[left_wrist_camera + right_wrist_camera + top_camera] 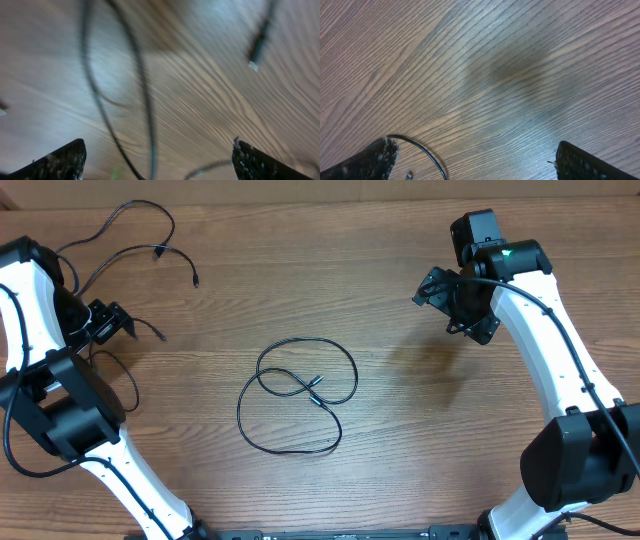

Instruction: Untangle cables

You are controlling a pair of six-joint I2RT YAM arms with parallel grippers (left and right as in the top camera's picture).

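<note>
At the far-left edge of the table (400, 470), the left gripper (159, 150) stands wide open, low over a loose group of cables (130, 225). Its wrist view is blurred, but two thin cords run across the wood under the gap between its fingers. Neither is pinched, so it holds nothing. A plug tip (256, 52) lies off to one side.

The right gripper (476, 150) is also fully spread and empty. It hovers over bare wood on the right, well apart from the tangle, with only the edge of a cord loop (422, 150) showing near one finger.

The step in hand looks like reaching down to grip the left-hand cords. To do that cleanly, the left arm should come straight down before it closes, since the cords beneath it could catch on a finger and be dragged back toward the middle.

The coiled cable (300, 395) at the table's centre is the work that remains after that. It is a thin black cord lying in two overlapping loops, with its small silvery-tipped plugs (315, 381) meeting where the strands cross. A grip just behind one plug would be better than one on a mid-loop strand, because pulling a loop is likely to tighten the crossing. One gripper could pin the cord near the crossing while the other draws its end outward, low and slow. The cord is light and limp, so it will probably slide rather than hold its shape.

The upper-left cables already lie spread out in open curves, with their plug ends apart.
</note>
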